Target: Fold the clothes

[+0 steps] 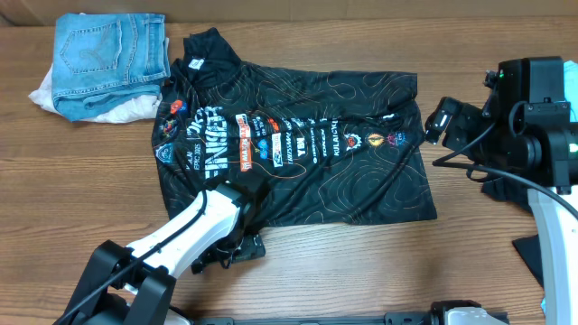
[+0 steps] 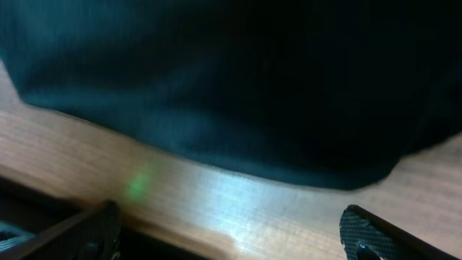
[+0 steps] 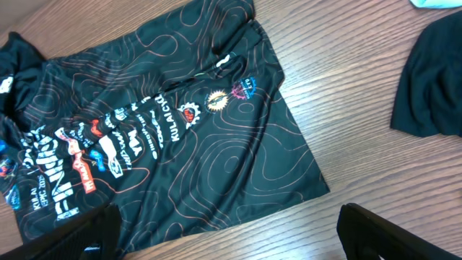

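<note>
The clothes are chiefly a black jersey [image 1: 298, 153] with tan contour lines and colourful logos, spread flat across the middle of the table. In the left wrist view its near hem [image 2: 238, 87] fills the frame as a dark blur above bare wood. My left gripper [image 1: 230, 251] [image 2: 231, 238] hangs open just off that hem with only wood between its fingers. Beyond the jersey's right edge, my right gripper [image 1: 440, 122] [image 3: 231, 235] is held open above the table, looking down on the jersey [image 3: 166, 137]. A plain black piece [image 3: 433, 79] [image 1: 495, 190] lies to the right.
Folded blue jeans [image 1: 108, 50] sit on a white cloth [image 1: 45, 90] at the back left. A light blue thing [image 3: 440, 3] peeks in at the right wrist view's top corner. Bare wood [image 1: 470, 262] runs along the front.
</note>
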Controlling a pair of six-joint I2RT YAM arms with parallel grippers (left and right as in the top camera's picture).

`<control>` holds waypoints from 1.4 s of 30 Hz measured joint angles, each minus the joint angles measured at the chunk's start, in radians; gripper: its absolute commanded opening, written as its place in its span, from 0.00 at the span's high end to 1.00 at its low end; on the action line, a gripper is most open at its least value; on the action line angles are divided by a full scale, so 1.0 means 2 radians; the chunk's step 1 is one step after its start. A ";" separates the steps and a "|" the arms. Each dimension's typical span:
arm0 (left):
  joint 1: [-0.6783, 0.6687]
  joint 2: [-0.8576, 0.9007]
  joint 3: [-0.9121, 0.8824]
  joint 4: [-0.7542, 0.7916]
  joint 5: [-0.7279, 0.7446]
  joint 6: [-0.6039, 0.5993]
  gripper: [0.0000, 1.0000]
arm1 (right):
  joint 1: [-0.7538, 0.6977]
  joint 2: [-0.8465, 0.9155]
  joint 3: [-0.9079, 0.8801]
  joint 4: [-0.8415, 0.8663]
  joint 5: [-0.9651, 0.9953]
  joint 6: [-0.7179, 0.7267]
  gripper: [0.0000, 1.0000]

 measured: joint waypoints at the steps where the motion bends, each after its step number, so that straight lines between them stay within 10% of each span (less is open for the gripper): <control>1: 0.000 0.000 0.000 0.007 -0.004 -0.002 0.03 | 0.000 0.000 0.000 0.000 0.001 0.000 0.00; 14: 0.000 0.000 0.000 0.038 -0.081 -0.010 0.08 | 0.000 0.006 0.000 0.003 0.011 0.000 0.00; 20: 0.000 0.000 0.000 0.037 -0.109 -0.016 0.54 | 0.000 0.025 0.000 0.001 0.011 0.000 0.00; 28: 0.000 0.000 0.032 -0.036 -0.120 -0.018 0.89 | 0.000 0.062 0.000 -0.010 0.011 0.000 0.00; 34: 0.000 0.001 0.109 -0.121 -0.129 -0.017 0.88 | 0.000 0.079 -0.001 -0.026 0.011 0.003 0.00; 42: 0.000 0.001 0.158 -0.143 -0.145 0.016 0.40 | 0.000 0.082 -0.003 -0.046 0.011 0.008 0.00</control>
